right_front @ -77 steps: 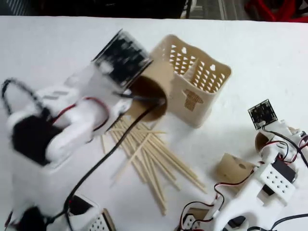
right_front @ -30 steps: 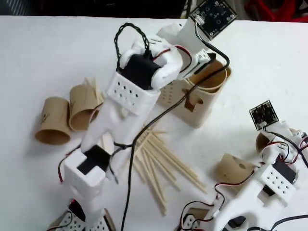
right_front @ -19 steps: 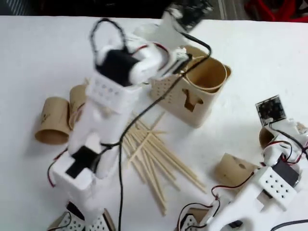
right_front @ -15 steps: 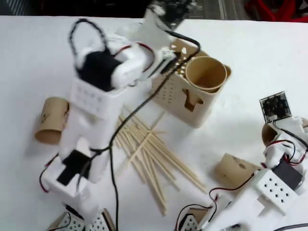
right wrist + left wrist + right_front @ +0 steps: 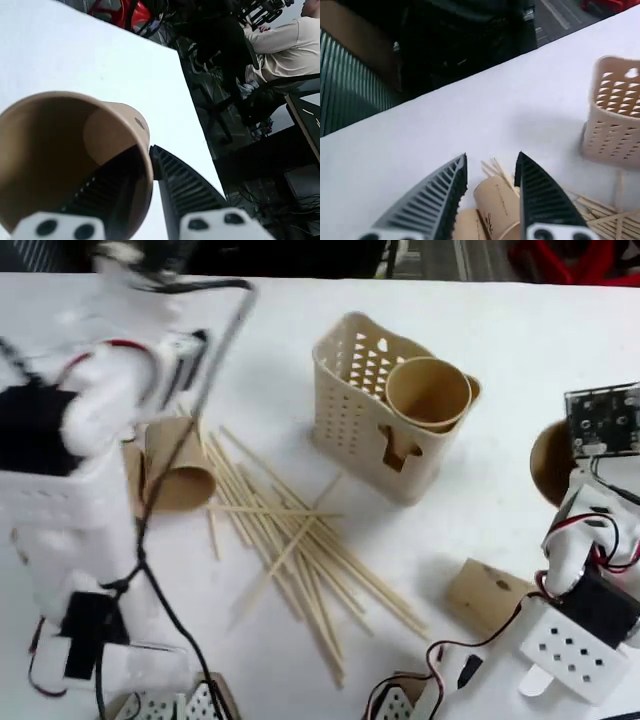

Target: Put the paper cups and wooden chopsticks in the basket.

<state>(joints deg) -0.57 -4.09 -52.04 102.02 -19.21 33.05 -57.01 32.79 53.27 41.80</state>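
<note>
White table (image 5: 520, 350) bears basket (image 5: 352, 412), scattered chopsticks (image 5: 300, 550), toppled paper cups (image 5: 178, 468).

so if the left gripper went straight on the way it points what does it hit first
Probably the paper cup lying on its side, straight ahead of the open left gripper; depth is unclear.

Bright, diffuse light from above washes the white table (image 5: 520, 350) nearly to glare in the high view. Shadows are soft: a grey patch beside the basket (image 5: 350, 420), thin lines under the chopsticks (image 5: 300, 540). Behind the table the left wrist view is dim; in the right wrist view the paper cup (image 5: 50, 145) is shaded inside
</note>
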